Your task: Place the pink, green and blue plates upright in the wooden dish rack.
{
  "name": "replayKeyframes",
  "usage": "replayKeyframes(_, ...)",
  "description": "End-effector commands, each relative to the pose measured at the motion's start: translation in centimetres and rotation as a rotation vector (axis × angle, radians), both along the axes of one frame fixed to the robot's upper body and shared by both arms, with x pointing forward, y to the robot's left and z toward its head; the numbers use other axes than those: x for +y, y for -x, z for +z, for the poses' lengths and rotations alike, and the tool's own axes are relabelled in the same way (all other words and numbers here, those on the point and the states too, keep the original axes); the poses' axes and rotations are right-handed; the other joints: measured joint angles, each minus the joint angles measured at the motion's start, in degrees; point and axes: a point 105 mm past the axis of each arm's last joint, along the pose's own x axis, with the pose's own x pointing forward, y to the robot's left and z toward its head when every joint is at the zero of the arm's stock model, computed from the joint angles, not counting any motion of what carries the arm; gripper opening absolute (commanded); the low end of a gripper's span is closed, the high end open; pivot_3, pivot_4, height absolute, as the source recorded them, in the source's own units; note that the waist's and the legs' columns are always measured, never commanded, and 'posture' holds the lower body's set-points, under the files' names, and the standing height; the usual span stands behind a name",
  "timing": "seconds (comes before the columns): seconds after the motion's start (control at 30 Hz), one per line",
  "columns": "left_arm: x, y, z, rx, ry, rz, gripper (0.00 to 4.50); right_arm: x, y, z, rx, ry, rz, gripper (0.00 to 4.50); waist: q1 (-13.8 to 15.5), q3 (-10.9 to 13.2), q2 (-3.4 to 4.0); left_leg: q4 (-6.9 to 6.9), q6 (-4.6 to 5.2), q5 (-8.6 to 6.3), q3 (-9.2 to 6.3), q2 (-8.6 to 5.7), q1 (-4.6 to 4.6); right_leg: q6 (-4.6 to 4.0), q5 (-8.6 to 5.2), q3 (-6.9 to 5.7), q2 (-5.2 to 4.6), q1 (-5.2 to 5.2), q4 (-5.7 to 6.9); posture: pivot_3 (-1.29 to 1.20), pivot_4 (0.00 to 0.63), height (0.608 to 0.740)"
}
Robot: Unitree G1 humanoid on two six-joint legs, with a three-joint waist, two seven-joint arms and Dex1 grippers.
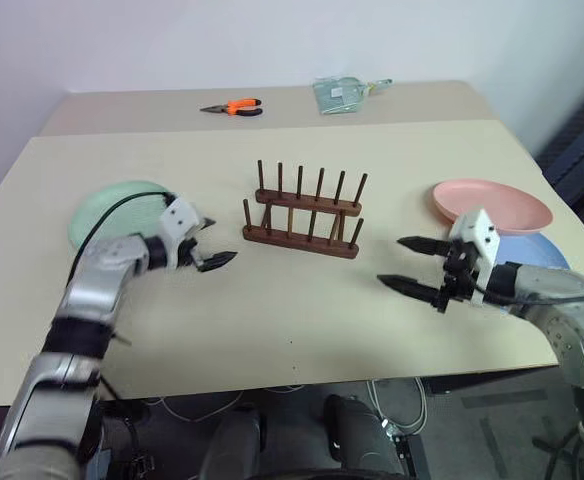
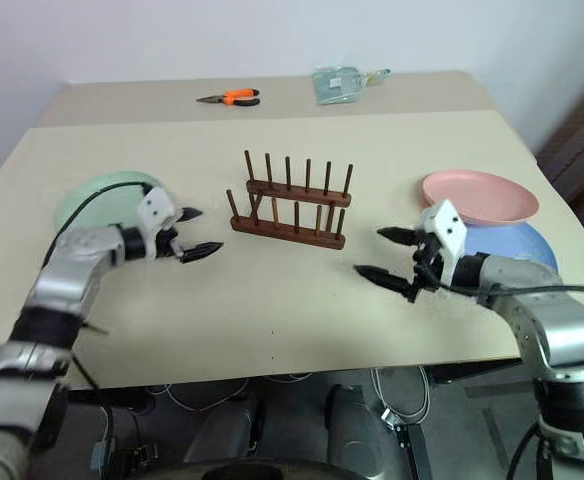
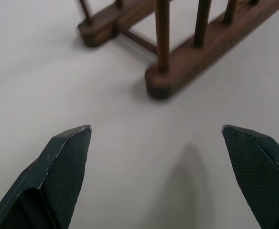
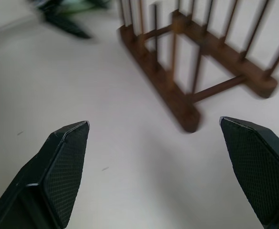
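The dark wooden dish rack point(image 1: 304, 215) stands with bare pegs in the middle of the table point(image 1: 272, 320). At the left lies the green plate point(image 1: 107, 208), flat, partly behind my left arm. My left gripper point(image 1: 218, 242) hovers open and holds nothing, between that plate and the rack's left end point(image 3: 187, 52). On the right the pink plate point(image 1: 492, 205) rests flat, overlapping the blue plate point(image 1: 542, 252) beneath it. In front of these, my right gripper point(image 1: 390, 261) is open and holds nothing, pointing toward the rack point(image 4: 177, 71).
Orange-handled pliers point(image 1: 234, 107) and a clear packet point(image 1: 342, 93) lie on the far table section. The table's front edge runs just below both arms. Bare tabletop stretches in front of the rack between the grippers.
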Motion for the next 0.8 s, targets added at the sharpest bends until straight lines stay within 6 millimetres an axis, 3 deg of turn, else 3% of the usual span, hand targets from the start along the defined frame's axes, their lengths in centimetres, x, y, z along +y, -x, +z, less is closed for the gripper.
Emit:
replayKeyframes(0.03,-0.8,-1.5,-0.1,0.026,-0.037,-0.081,4.5,0.7,0.9,1.1,-0.054,-0.026,-0.011,4.47,-0.16,0.0,-0.03,0.0,0.0,0.0,0.02,-0.01,0.01,0.01,0.0,0.01,-0.01,0.01,0.0,0.0,0.15,0.74)
replayKeyframes(0.23,-4.0,-1.6,-1.2,0.113,-0.057,-0.237,4.5,0.1,1.8,0.6,-0.055,-0.016,-0.067,4.47,-0.31,-0.01,-0.05,-0.01,0.04,-0.02,0.02,0.0,0.02,0.04,-0.01,0.0,-0.01,-0.01,0.01,0.0,0.15,0.74)
replayKeyframes(0.33,-4.8,-1.8,-1.9,0.102,-0.06,-0.233,3.63,0.2,1.9,0.6,-0.06,-0.013,-0.08,4.5,-0.23,-0.03,-0.08,0.0,0.04,-0.02,0.02,0.02,0.04,0.05,0.0,0.0,-0.01,0.0,0.04,0.0,0.15,0.74)
replayKeyframes(0.53,-4.9,-1.3,-2.1,0.082,-0.01,-0.242,0.86,-0.4,2.2,0.9,-0.055,0.007,-0.089,4.5,-0.12,-0.05,-0.1,0.09,0.04,-0.02,-0.02,0.01,0.04,0.18,0.01,0.0,-0.02,0.06,0.04,0.0,0.15,0.74)
replayKeyframes(0.63,-4.9,-1.1,-1.4,0.047,0.023,-0.224,0.77,-1.0,2.4,1.1,-0.044,0.031,-0.082,4.5,-0.25,-0.05,-0.1,0.02,0.04,-0.02,-0.05,0.02,0.05,0.15,0.04,0.0,-0.01,0.04,0.06,0.0,0.15,0.74)
replayKeyframes(0.8,-6.3,2.8,-0.6,0.013,0.041,-0.224,0.77,-2.1,1.7,0.9,-0.046,0.068,-0.089,4.5,-0.46,-0.06,-0.08,-0.02,0.06,-0.03,-0.02,0.06,0.05,0.15,0.04,0.05,-0.01,0.0,0.07,0.0,0.15,0.74)
